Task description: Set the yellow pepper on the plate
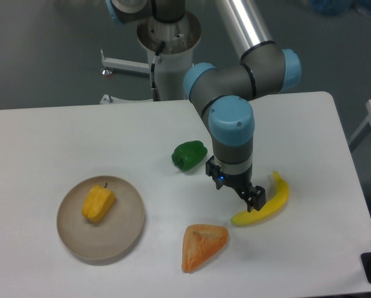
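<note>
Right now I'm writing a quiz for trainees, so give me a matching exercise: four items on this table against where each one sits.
Things:
1. yellow pepper
2. green pepper
3. banana
4. orange wedge

Places:
A. near the table's front edge, right of the plate
B. partly behind the gripper
C. on the plate
D. mid-table, left of the arm's wrist

Pairs: 1-C, 2-D, 3-B, 4-A

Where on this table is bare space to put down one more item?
Free: the back-left corner behind the plate, and the far-right edge beyond the banana. Crowded: the middle, among green pepper, orange wedge and pincer.
</note>
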You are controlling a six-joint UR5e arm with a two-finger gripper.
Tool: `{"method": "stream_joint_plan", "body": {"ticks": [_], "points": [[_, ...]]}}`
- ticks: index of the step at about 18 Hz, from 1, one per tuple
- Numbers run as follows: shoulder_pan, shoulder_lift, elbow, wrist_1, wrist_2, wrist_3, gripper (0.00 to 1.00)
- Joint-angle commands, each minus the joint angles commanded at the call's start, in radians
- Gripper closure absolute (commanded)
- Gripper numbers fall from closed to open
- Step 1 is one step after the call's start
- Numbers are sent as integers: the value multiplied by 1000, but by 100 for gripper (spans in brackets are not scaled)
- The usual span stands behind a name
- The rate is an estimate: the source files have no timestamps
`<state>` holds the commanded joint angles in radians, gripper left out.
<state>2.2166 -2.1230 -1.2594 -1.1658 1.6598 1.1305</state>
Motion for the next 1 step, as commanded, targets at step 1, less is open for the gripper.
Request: {"method": "stream_joint_plan", "body": {"ticks": [1], "points": [[0,0,0,0,0,0,0]]}}
